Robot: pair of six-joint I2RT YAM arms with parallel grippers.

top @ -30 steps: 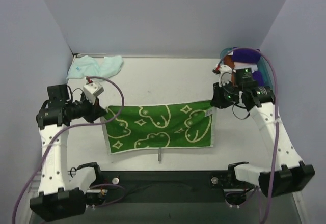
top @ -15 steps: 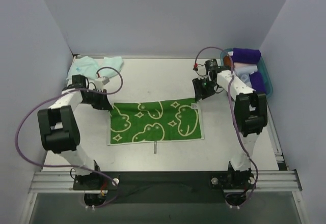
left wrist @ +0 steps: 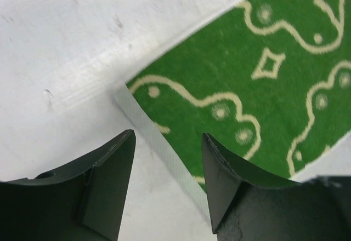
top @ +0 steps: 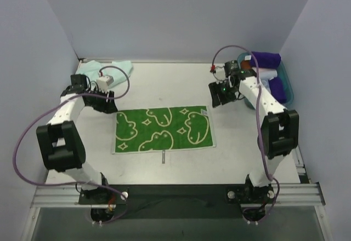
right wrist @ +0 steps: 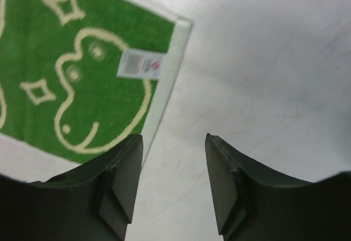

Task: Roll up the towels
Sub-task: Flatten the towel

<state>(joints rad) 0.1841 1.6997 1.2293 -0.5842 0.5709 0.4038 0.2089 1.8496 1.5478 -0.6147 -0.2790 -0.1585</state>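
Green towel: the patterned towel [top: 163, 129], green with pale squiggles and diamonds, lay spread flat and face up in the middle of the bench [top: 164, 85], with no edge turned over.
Mint-aqua towel: the plain towel [top: 109, 66] sat crumpled in the far-left corner of the bench, close by the left arm's wrist.
Left hand: the left hand [left wrist: 167, 137] was released, its jaws apart with nothing between them, poised over the green towel's far-left corner, whose pale hem ran into the gap.
Right hand: the right hand [right wrist: 174, 138] was likewise spread and empty, just beside the far-right corner, near the small sewn label [right wrist: 141, 64].
Other things: a bin [top: 289, 90] at the far right held a purple roll [top: 266, 59].
Done: judging by how it lay, the green towel was flattened and ready.
Left to do: no rolling had begun; both towels needed rolling, and the mint one needed spreading first.
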